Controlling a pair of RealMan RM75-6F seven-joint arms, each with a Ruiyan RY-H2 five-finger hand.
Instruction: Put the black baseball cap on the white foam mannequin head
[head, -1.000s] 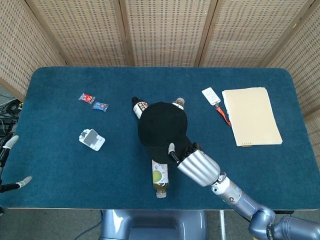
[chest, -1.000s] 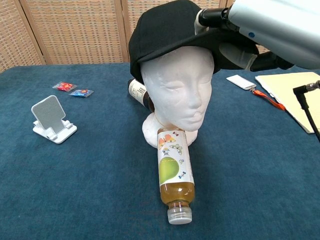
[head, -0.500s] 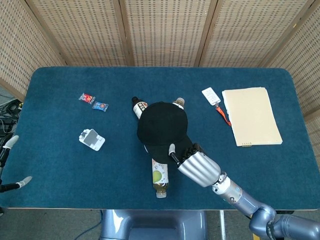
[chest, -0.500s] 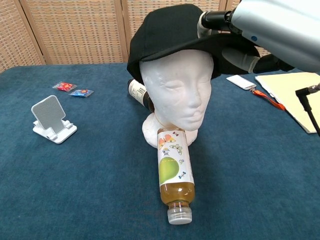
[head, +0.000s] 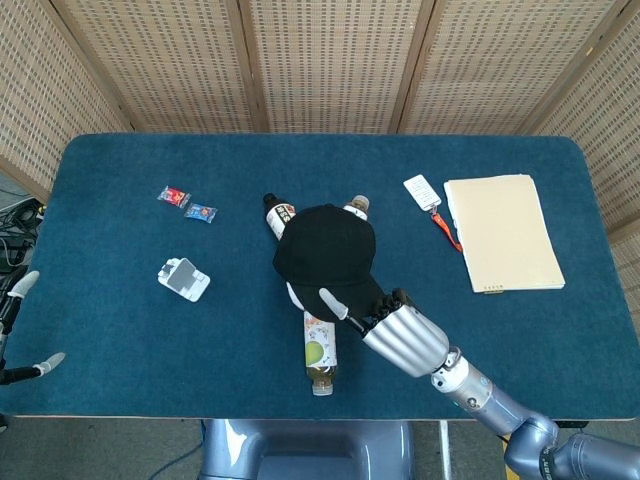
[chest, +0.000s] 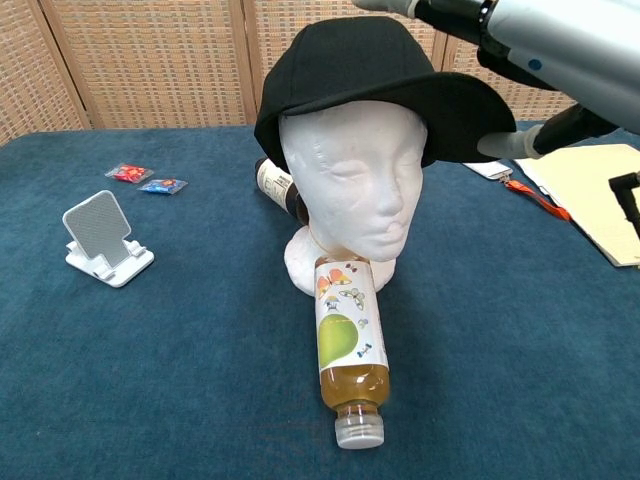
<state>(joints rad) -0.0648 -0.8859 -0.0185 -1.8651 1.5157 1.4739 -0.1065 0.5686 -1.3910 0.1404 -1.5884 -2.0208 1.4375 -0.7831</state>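
Note:
The black baseball cap (chest: 370, 65) sits on the white foam mannequin head (chest: 350, 180), brim pointing toward the robot's right. From above, the cap (head: 325, 250) hides nearly all of the head. My right hand (head: 400, 335) is at the brim's end, fingers spread. In the chest view the right hand (chest: 520, 50) has its thumb raised above the crown and its fingers low at the brim edge, gripping nothing. My left hand (head: 14, 296) shows only at the far left table edge, fingers apart and empty.
A juice bottle (chest: 348, 345) lies in front of the head's base, and a dark bottle (chest: 275, 185) lies behind it. A white phone stand (chest: 100, 240) and candy packets (chest: 145, 178) are to the left. A card with lanyard (chest: 490, 165) and a yellow folder (chest: 590, 190) are to the right.
The cap came down level onto the head. My right hand's fingers opened off the brim and the hand drew back slightly. The left hand stayed still.

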